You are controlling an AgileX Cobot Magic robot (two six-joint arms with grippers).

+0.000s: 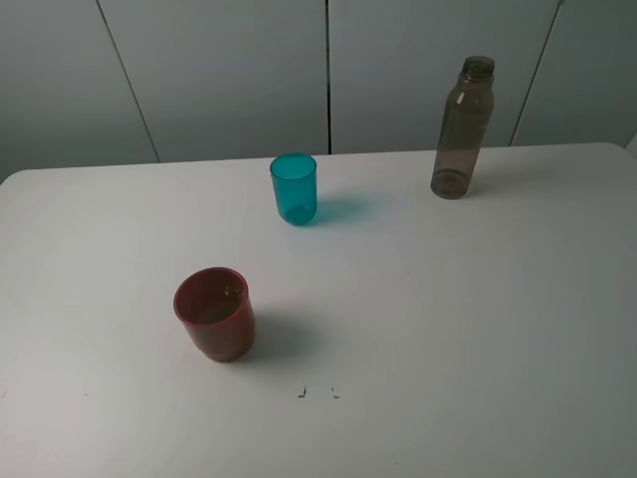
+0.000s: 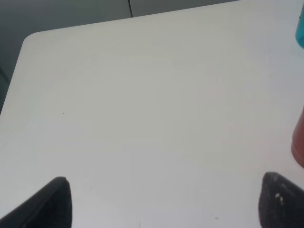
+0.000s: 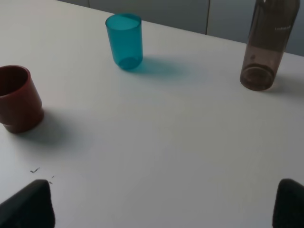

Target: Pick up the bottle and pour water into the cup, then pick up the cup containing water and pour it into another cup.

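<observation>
Bottle: upright, far right on table. Cup: upright, far centre. Red cup: near left. Left gripper, right gripper: fingers spread, nothing held.

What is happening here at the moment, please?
Nothing is being handled yet. The bottle, with no cap, stands upright at the far right of the table. The teal cup stands upright near the far middle, and the red-brown cup stands nearer, to the left. All three are apart from each other. Both the left gripper and the right gripper are open and hold nothing, away from the objects. Pouring has not started.
</observation>
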